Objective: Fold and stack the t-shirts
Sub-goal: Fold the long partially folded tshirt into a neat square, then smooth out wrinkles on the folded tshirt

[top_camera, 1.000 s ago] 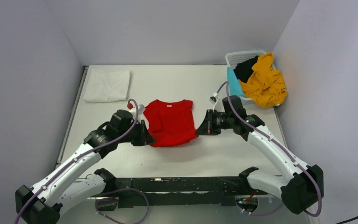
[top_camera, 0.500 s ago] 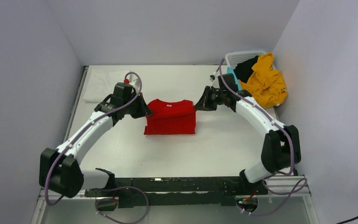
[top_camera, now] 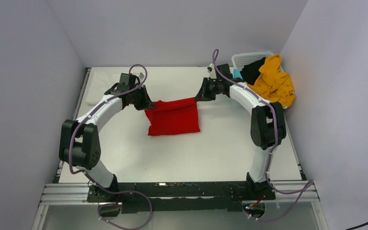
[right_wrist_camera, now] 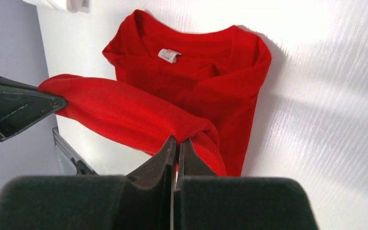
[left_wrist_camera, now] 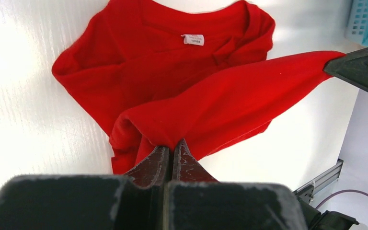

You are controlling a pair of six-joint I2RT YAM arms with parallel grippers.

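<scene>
The red t-shirt [top_camera: 173, 117] lies mid-table, its near hem lifted and stretched over the collar end. My left gripper [top_camera: 146, 105] is shut on the hem's left corner; in the left wrist view the gripper [left_wrist_camera: 172, 143] pinches red cloth [left_wrist_camera: 211, 91] below the shirt's collar. My right gripper [top_camera: 197, 97] is shut on the right corner; the right wrist view shows the gripper [right_wrist_camera: 177, 141] biting the red fold [right_wrist_camera: 124, 110]. A folded white t-shirt [top_camera: 98, 86] lies at the back left, partly hidden by my left arm. The mustard-yellow t-shirt [top_camera: 273, 86], black [top_camera: 253, 71] and teal [top_camera: 238, 73] ones sit in the basket.
The white lattice basket [top_camera: 249, 57] stands at the back right corner against the wall. Grey walls close in the table on the left, back and right. A metal rail [top_camera: 182, 189] runs along the near edge.
Both grippers carried the red shirt's near hem away from the bases toward the back, over the collar end. The arms stretched out and the shirt went from flat to folded over.
</scene>
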